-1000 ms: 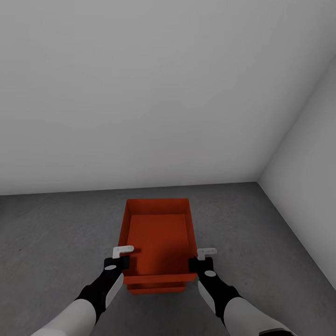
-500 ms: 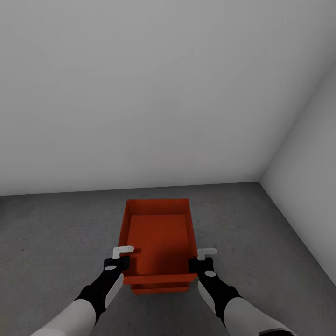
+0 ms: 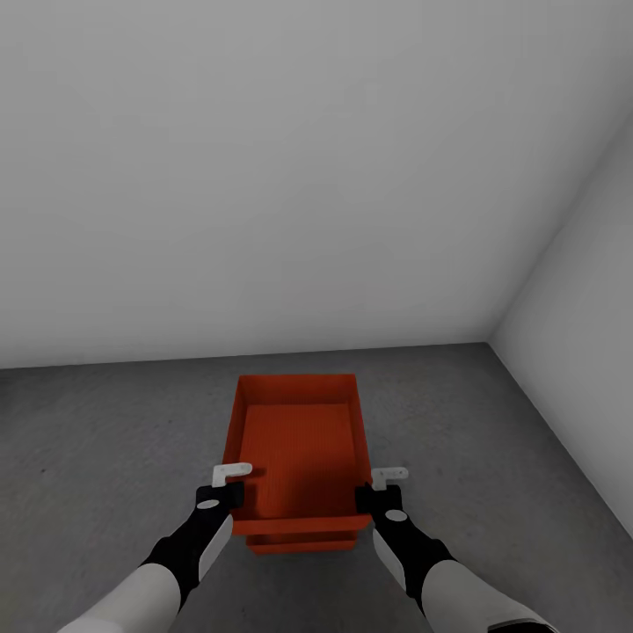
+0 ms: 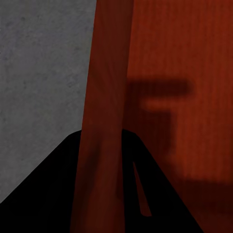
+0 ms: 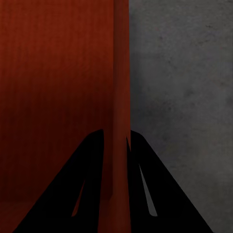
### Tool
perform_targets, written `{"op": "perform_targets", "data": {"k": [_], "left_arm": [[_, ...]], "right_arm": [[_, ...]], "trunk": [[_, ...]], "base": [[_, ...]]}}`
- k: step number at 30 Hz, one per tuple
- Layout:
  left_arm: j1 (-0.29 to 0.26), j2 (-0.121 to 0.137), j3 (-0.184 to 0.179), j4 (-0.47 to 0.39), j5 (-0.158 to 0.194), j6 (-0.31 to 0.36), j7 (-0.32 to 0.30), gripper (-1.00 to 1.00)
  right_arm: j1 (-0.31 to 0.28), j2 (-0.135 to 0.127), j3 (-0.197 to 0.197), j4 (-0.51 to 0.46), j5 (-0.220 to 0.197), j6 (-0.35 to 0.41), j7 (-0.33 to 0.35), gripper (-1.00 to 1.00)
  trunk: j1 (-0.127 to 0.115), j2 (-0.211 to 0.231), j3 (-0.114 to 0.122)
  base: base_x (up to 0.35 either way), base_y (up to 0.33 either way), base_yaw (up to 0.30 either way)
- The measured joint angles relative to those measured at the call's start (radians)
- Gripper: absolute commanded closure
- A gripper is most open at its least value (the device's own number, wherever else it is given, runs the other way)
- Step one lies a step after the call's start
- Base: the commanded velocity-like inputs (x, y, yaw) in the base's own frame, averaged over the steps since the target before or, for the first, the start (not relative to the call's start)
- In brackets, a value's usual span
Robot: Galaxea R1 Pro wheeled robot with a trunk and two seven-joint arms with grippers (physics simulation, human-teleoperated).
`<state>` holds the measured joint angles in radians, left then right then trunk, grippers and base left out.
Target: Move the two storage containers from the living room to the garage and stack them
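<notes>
One orange-red storage container sits on the dark grey garage floor (image 3: 105, 440), and I hold the other above it. The upper container (image 3: 299, 440) is open-topped in front of me, and a strip of the lower container (image 3: 303, 546) shows under its near edge. My left gripper (image 3: 229, 483) is shut on the upper container's left wall (image 4: 109, 73), which runs between the dark fingers (image 4: 58, 194). On the opposite side, my right gripper (image 3: 376, 485) is shut on the right wall (image 5: 121, 58). That wall passes between the right gripper's fingers (image 5: 92, 184).
A plain grey wall (image 3: 264, 176) stands just beyond the containers. A second wall (image 3: 580, 352) meets it in a corner at the right. Bare concrete floor lies on both sides of the containers.
The strip of the lower container under the held one has shifted slightly to the right. Both arms and the upper container stay where they were.
</notes>
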<state>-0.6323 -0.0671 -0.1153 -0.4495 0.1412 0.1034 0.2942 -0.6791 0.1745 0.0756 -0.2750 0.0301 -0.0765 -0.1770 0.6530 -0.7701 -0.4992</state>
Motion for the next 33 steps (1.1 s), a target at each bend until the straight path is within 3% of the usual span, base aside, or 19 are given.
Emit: {"op": "perform_targets", "data": {"k": [23,33], "left_arm": [[0.000,0.000,-0.002,-0.003,0.001,0.000,0.001,1.00],[0.000,0.000,0.000,0.000,0.000,0.000,0.000,1.00]], "right_arm": [[0.000,0.000,-0.004,-0.001,0.004,0.000,0.002,1.00],[0.000,0.000,-0.002,0.000,0.002,0.000,0.001,1.00]], "trunk": [[0.000,0.000,0.000],[0.038,-0.070,-0.031]], "base": [[0.000,0.000,0.000],[0.000,0.000,0.000]]}}
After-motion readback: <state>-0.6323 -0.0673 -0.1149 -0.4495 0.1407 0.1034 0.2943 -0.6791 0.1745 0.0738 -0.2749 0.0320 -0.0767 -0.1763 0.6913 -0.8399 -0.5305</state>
